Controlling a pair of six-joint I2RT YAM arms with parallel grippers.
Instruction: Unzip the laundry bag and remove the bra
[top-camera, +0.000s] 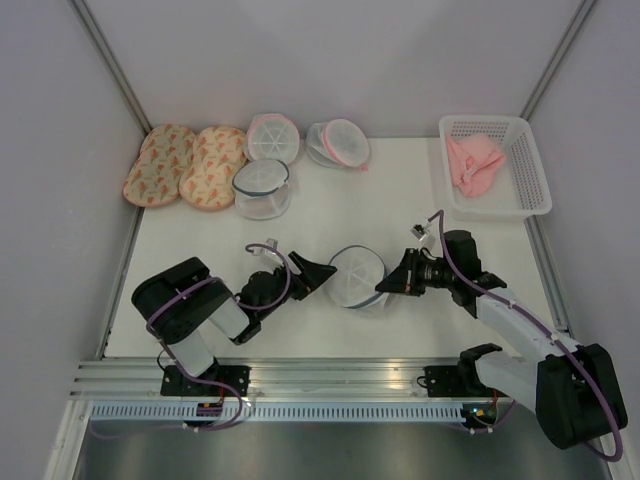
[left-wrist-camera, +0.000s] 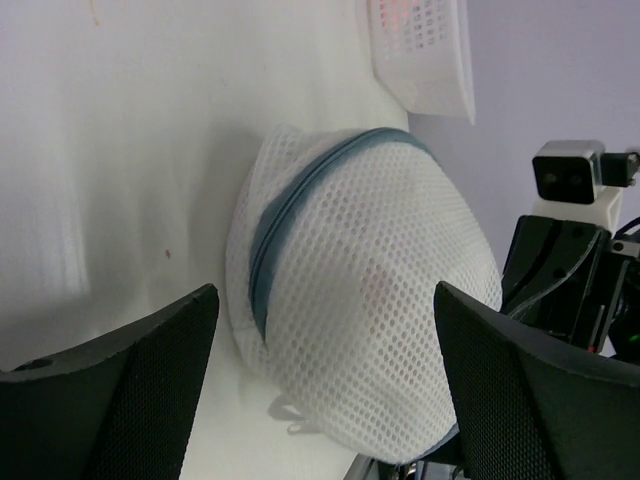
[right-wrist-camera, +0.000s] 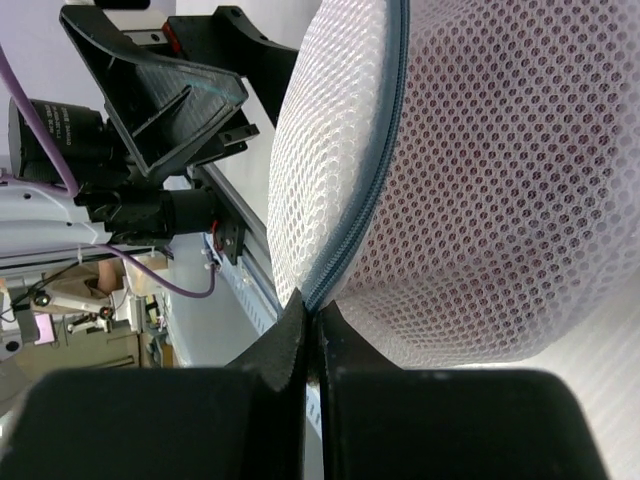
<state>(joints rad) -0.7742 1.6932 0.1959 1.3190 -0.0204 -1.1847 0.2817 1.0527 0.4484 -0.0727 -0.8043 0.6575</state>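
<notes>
The white desk (top-camera: 330, 215) sits in a pale-walled booth, with a metal rail (top-camera: 300, 378) along its near edge. The laundry bag (top-camera: 358, 278) lies near that edge at mid-desk, between the two arms. The left end effector (top-camera: 325, 272) is spread wide, with one finger (left-wrist-camera: 110, 390) on each side of the bag's mesh and not touching it. The right end effector (top-camera: 385, 285) is pinched tight where the bag's blue-grey rim (right-wrist-camera: 385, 170) meets its fingertips. A dull reddish shade shows through the mesh — seemingly the bra (right-wrist-camera: 470, 230) inside. Bare desk stretches behind the bag to the far row — peach pads (top-camera: 185, 165), pink-rimmed bags (top-camera: 272, 137) and a basket (top-camera: 530, 175) in the right corner.
</notes>
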